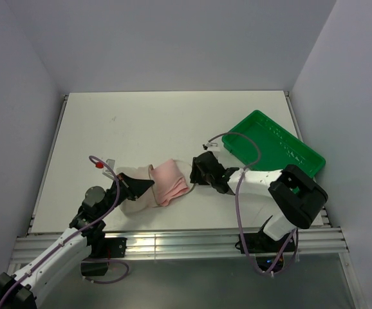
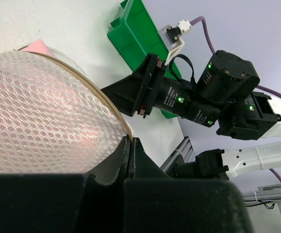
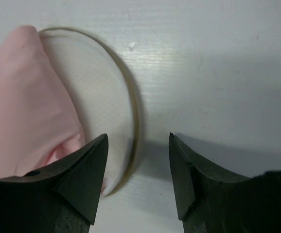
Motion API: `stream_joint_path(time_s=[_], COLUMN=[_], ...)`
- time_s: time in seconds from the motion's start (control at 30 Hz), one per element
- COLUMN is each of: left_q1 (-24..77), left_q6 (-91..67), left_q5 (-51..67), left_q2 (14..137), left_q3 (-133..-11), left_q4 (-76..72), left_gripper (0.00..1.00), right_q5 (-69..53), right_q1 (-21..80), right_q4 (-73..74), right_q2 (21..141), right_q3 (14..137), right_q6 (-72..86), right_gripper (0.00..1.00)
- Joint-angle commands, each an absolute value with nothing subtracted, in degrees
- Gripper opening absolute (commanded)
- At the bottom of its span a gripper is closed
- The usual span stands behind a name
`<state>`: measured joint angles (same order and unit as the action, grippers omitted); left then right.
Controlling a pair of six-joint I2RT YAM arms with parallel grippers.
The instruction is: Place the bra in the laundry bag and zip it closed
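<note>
The pale pink bra (image 1: 171,180) lies bunched on the lower disc of the round mesh laundry bag (image 1: 138,205), inside its right rim. My left gripper (image 1: 146,183) is shut on the rim of the bag's upper disc (image 2: 38,111) and holds it lifted; pink shows through the mesh. In the left wrist view the jaws (image 2: 129,140) pinch the tan rim edge. My right gripper (image 1: 196,172) hangs open just right of the bag. In its wrist view the fingers (image 3: 138,145) straddle the lower disc's rim (image 3: 131,111) with the bra (image 3: 28,97) at the left, touching neither.
A green rectangular tray (image 1: 273,145) sits at the back right, behind the right arm. The right arm's cable (image 1: 237,138) loops over the tray's near corner. Grey walls close the table on three sides; a metal rail (image 1: 173,244) runs along the near edge.
</note>
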<state>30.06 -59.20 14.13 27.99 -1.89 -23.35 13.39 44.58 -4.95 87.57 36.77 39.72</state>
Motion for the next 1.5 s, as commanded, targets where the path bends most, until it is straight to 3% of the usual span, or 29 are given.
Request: stream_joint_path(time_s=[0.0,0.13,0.2,0.33,0.5,0.73,1.0,1.17,1.3,1.47], left_q1=[29.88,29.97,29.97,29.88,29.88,29.88,29.88,29.97,29.97,29.97], left_q6=[-58.01,-58.1,-58.27,-58.27,-57.92,-58.09,-59.42,-57.92,-52.48,-46.34], left_q5=[15.12,15.12,15.2,15.21,15.29,16.69,17.49,15.12,11.36,8.44], left_q2=[28.13,28.12,28.12,28.12,29.18,34.79,35.26,32.0,30.77,30.32], left_q3=[1.32,1.58,1.58,1.67,1.23,-2.63,-8.26,-14.49,-22.57,-27.06], left_q4=[-26.28,-26.63,-26.72,-26.81,-27.16,-32.6,-36.48,-26.32,-13.04,-4.41], left_gripper=[0.0,0.0,0.0,0.0,0.0,0.0,0.0,0.0,0.0,0.0], right_q5=[15.21,12.4,11.87,12.48,14.85,18.98,17.58,21.71,22.05,24.69], right_q1=[44.38,44.38,44.38,43.95,44.38,52.02,55.55,55.63,55.02,54.41], right_q4=[-3.6,-5.27,-5.71,-7.99,-13.18,3.06,10.01,17.74,25.72,26.09], right_q2=[90.52,93.86,94.65,94.05,78.98,57.69,55.73,54.31,58.53,53.96], right_q3=[40.25,41.39,41.92,41.14,35.79,45.67,52.03,65.44,70.92,76.53], right_q6=[37.79,37.62,37.79,38.58,37.8,30.95,29.88,23.39,21.53,18.37], right_gripper=[0.6,0.49,0.37,0.0,0.0,0.0,0.0,0.0,0.0,0.0])
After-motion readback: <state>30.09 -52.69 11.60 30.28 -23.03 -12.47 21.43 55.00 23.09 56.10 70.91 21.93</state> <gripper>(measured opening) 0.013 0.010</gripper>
